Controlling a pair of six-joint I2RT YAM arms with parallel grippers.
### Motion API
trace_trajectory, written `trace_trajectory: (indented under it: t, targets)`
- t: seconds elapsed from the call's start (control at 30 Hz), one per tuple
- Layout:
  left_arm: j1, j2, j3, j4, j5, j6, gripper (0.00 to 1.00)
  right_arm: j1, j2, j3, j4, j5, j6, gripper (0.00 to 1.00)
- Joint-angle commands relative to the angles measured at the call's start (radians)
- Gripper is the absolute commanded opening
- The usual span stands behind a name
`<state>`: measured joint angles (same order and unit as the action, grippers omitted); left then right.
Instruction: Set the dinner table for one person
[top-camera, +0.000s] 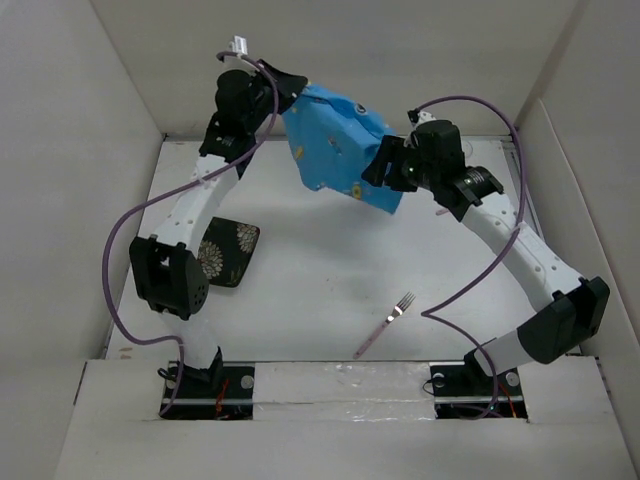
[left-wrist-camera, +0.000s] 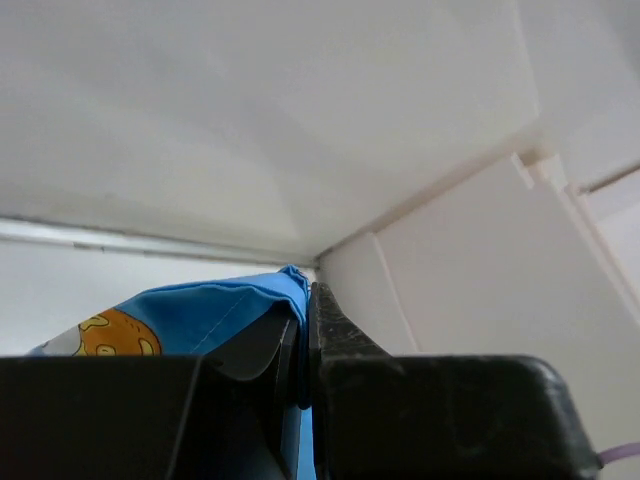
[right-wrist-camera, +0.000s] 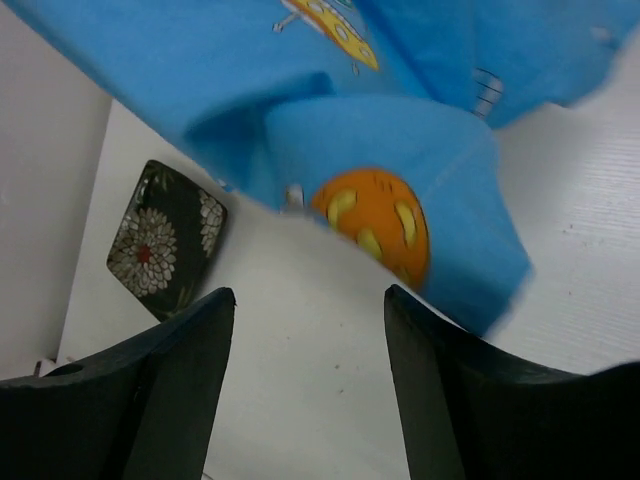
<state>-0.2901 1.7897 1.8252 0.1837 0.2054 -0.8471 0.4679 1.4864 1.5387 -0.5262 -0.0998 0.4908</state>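
Clamping one corner of the blue cartoon-printed placemat (top-camera: 335, 135) in the left pincer (top-camera: 288, 88), fingers pressed together with only the fold of cloth between them. Holding that corner raised above the white surface (top-camera: 320, 280), which is spreading wide beneath both pincers and reaching the white side walls.

Letting the placemat hang slack and creased, draping down and rightward from the left pincer toward the right pincer (top-camera: 385, 168). Showing, in the left wrist view, a blue edge with an orange print emerging beside the closed fingers (left-wrist-camera: 340, 330).

Presenting the right pincer spread wide and gripping nothing. Framing bare surface between its two dark fingers (right-wrist-camera: 180, 380) in the right wrist view, with the lower folds of the placemat and an orange print hanging just beyond the fingertips, not between them. Not possible to tell from the top view whether the cloth is touching this pincer.

Lying flat on the surface, well below the left pincer and nearer the arm bases: a dark square plate (top-camera: 228, 250) printed with pale flowers. Appearing also in the right wrist view, beyond the left-hand finger.

Lying on the surface, well apart from the right pincer and nearer the arm bases: a pink-handled fork (top-camera: 385, 325), tines angled toward the far right.
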Motion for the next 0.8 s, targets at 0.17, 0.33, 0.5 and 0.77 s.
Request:
trace_trajectory:
  t: [0.17,0.33,0.5,0.77]
  targets:
    - [-0.211,-0.006,-0.269,-0.088,-0.127,0.158,0.00,-0.026,-0.074,-0.178,0.014,0.126,0.057,0.66]
    - [-0.211,0.062,-0.250,-0.241,-0.156,0.233,0.16,-0.026,-0.139,-0.331,0.031,0.152,0.064,0.24]
    - [-0.211,0.027,-0.274,-0.242,-0.187,0.267,0.32,-0.035,-0.153,-0.434,0.014,0.173,0.113,0.31]
    - [-0.162,-0.073,-0.366,-0.309,-0.291,0.307,0.48,-0.035,-0.189,-0.600,0.040,0.107,0.173,0.59]
